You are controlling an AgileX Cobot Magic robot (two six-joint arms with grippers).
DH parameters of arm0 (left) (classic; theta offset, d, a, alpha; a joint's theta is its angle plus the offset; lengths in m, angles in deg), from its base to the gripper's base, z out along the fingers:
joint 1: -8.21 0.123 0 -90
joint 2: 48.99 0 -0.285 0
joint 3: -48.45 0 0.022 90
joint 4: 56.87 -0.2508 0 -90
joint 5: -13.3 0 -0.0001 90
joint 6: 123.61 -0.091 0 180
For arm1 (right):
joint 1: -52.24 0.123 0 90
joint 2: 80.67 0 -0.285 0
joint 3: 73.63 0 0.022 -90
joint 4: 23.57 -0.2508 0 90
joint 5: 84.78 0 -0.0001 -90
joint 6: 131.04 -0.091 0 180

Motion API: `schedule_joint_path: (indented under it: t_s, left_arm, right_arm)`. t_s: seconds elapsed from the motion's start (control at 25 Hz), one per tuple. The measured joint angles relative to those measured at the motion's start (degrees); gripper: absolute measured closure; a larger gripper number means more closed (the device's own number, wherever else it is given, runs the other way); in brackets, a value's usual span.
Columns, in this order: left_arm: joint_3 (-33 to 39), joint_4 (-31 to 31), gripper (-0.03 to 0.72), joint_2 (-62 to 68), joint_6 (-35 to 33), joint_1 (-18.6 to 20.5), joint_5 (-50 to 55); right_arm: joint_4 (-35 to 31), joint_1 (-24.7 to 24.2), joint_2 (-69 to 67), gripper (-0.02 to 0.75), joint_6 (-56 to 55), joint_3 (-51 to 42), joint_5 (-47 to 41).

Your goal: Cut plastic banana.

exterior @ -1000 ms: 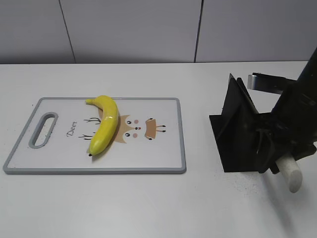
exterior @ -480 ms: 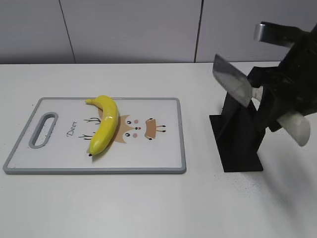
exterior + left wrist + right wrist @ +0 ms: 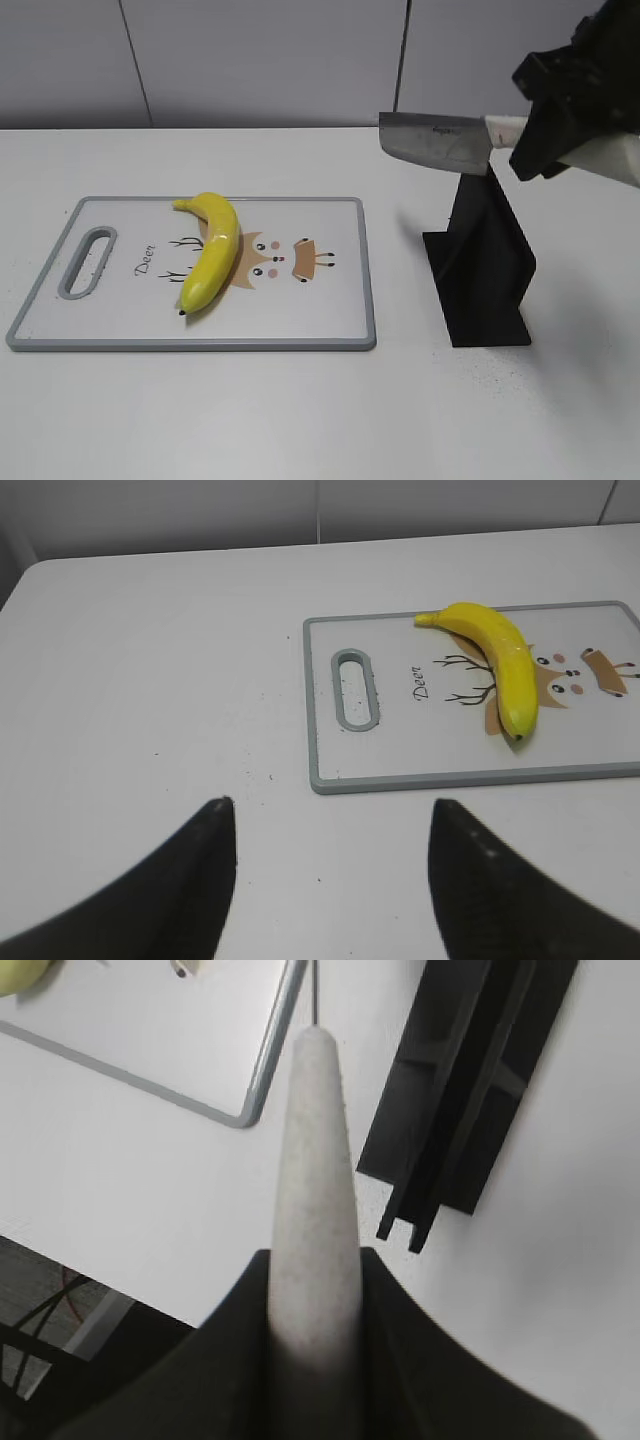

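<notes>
The plastic banana (image 3: pixel 209 250) lies on the white cutting board (image 3: pixel 330 320) left of middle; it also shows in the left wrist view (image 3: pixel 503 666). My right gripper (image 3: pixel 545 130) is shut on the white handle (image 3: pixel 314 1200) of a knife. It holds the knife high above the black knife stand (image 3: pixel 487 262), with the blade (image 3: pixel 432 143) level and pointing left toward the board. My left gripper (image 3: pixel 330 825) is open and empty above the bare table, in front of the board's handle-slot end (image 3: pixel 354 687). It is out of the exterior view.
The cutting board has a grey rim and a deer drawing (image 3: pixel 280 258). The black knife stand stands to the right of the board and also shows in the right wrist view (image 3: pixel 462 1090). The table's front edge (image 3: pixel 100 1270) shows below the right gripper.
My right gripper has lifted the knife out of the black stand, raised it and swung the blade level, pointing left. The banana and board have not moved.
</notes>
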Motion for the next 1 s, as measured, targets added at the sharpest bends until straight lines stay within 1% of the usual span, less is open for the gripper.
schedule_joint_path:
  t_s: [0.12, 0.6, 0.72, 0.8, 0.88, 1.0]
  left_arm:
    - [0.0, 0.0, 0.096, 0.0, 0.0, 0.0, 0.0]
    - [0.0, 0.0, 0.096, 0.0, 0.0, 0.0, 0.0]
    - [-0.2, 0.0, 0.096, 0.1, 0.0, 0.0, -0.1]
    - [-1.4, 0.0, 0.096, 1.0, 0.0, 0.0, -0.1]
    - [-3.7, 0.0, 0.096, 3.3, -0.3, 0.0, -0.7]
    - [-7.9, 0.2, 0.099, 8.5, -3.5, 0.0, -2.9]
  right_arm:
    - [-0.6, 0.0, 0.0, 0.554, 3.4, 2.4, 0.0]
    - [-1.3, 0.0, 0.0, 0.554, 5.9, 9.2, 0.9]
    - [-2.5, 0.0, 0.0, 0.554, 12.0, 9.4, 1.2]
    - [-4.7, 0.0, 0.0, 0.554, 16.6, 9.4, 2.4]
    - [-7.7, 0.0, 0.0, 0.554, 21.4, 9.4, 4.4]
    - [-11.0, 0.0, -0.1, 0.554, 29.0, 9.4, 7.6]
